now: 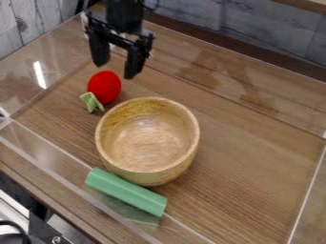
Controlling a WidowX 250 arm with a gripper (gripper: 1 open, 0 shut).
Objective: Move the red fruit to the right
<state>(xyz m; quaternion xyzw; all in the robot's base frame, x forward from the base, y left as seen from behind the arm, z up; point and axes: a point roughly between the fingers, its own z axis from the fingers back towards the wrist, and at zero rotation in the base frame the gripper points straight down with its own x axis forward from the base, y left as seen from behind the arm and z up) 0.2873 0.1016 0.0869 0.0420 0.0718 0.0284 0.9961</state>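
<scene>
- Black gripper [117,67] pointing down, jaws spread wide with nothing between them, fingertips hanging just above the red fruit [103,86].
- One dark finger [135,63] down at the fruit's upper right, the other at its upper left; contact with the fruit not clear from this angle.
- Red fruit resting on the wooden table [242,124], toward the left side, green leafy end low at its left.
- Fruit just beside the upper left rim of the wooden bowl [148,140], close but apparently not touching.
- Bowl upright near the middle of the table, hollow showing pale wood only.
- Long green block [125,192] lying flat in front of the bowl, near the lower edge, angled down toward the right.
- Clear plastic walls [310,205] standing around the table's edges.
</scene>
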